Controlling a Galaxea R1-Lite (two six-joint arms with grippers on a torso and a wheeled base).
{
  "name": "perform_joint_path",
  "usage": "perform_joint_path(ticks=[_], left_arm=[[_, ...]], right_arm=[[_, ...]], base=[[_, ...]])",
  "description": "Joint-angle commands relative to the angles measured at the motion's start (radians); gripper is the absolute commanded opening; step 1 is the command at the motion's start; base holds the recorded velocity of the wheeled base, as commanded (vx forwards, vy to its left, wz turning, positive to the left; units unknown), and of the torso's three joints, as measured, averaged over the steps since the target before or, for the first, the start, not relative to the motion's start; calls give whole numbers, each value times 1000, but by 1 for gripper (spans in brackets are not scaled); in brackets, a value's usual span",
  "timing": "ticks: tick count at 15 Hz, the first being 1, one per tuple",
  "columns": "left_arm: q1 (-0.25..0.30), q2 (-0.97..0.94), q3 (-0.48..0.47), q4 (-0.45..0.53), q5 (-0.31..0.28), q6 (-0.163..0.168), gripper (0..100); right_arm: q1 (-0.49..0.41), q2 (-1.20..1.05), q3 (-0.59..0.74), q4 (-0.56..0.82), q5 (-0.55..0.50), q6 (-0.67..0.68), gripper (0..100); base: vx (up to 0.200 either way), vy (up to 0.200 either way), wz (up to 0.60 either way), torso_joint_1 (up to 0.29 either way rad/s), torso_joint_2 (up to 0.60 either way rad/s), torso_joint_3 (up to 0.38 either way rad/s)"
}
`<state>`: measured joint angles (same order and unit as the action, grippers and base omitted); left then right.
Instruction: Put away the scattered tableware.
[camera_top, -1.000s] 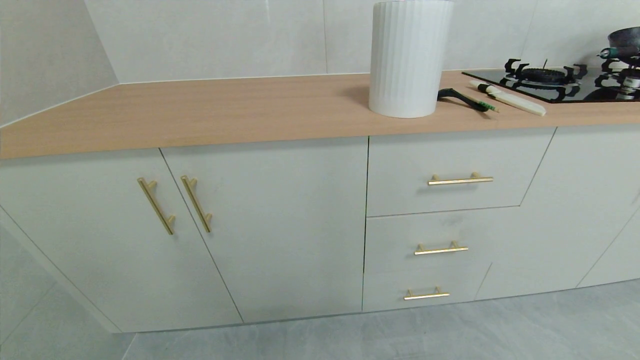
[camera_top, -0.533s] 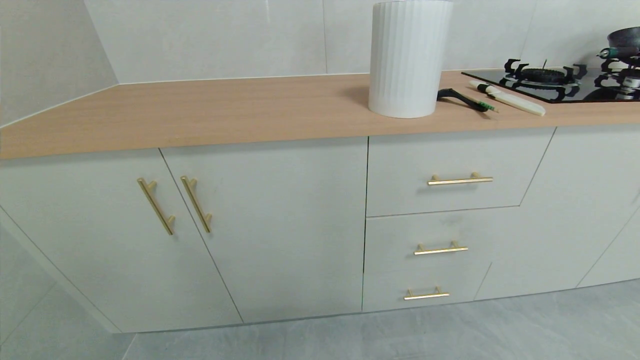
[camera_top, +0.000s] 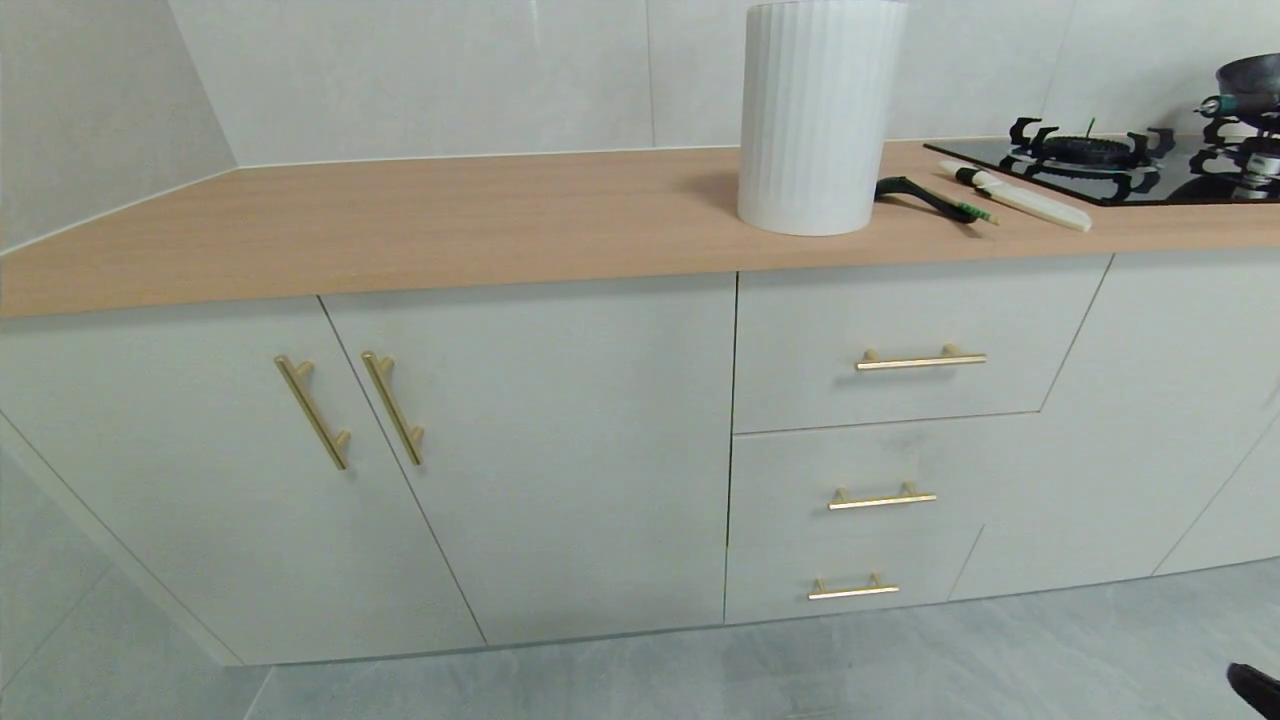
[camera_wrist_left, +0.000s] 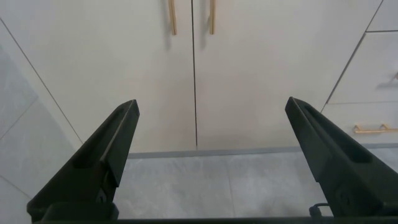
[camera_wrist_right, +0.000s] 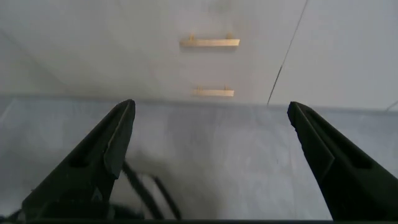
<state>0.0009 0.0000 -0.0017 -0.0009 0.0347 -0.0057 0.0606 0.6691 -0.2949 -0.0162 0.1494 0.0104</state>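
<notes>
Two utensils lie on the wooden counter (camera_top: 450, 220) to the right of a tall white ribbed container (camera_top: 818, 118): a black-handled tool with a green tip (camera_top: 925, 198) and a long cream-coloured one (camera_top: 1020, 197). My left gripper (camera_wrist_left: 210, 106) is open with nothing in it, held low over the floor and facing the double cabinet doors (camera_wrist_left: 194, 68). My right gripper (camera_wrist_right: 210, 104) is open too, low over the grey floor and facing the lower drawers (camera_wrist_right: 209, 42).
A black gas hob (camera_top: 1090, 160) with a dark pot (camera_top: 1250, 85) is at the counter's right end. Below the counter are two doors with gold handles (camera_top: 350, 410) and three drawers with gold handles (camera_top: 920, 358). The counter's left half is bare wood.
A small dark shape has come into the bottom right corner of the head view. Counter, container and utensils are as before.
</notes>
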Motion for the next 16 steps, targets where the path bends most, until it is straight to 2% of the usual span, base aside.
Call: perform_joint_path(ticks=[1,4,7,11,13,16], left_arm=[[1,2,0,-1,1,0,100],[1,2,0,-1,1,0,100],[1,2,0,-1,1,0,100],[1,2,0,-1,-1,0,100],[1,2,0,-1,1,0,100],[1,2,0,-1,1,0,100]], right_arm=[[73,474,-132,-39,6,-7,100],[74,828,-227,-196,1,-7,100],[74,1061,-326,-311,-1,-9,100],[73,1247,-466,-400,-8,-10,100],[74,1316,-524,-403,-14,-13,100],[73,1446,-601,-438,-109,-26,100]], base=[[0,0,0,0,0,0],[0,0,0,0,0,0],[0,0,0,0,0,0],[0,0,0,0,0,0],[0,0,0,0,0,0],[0,0,0,0,0,0]])
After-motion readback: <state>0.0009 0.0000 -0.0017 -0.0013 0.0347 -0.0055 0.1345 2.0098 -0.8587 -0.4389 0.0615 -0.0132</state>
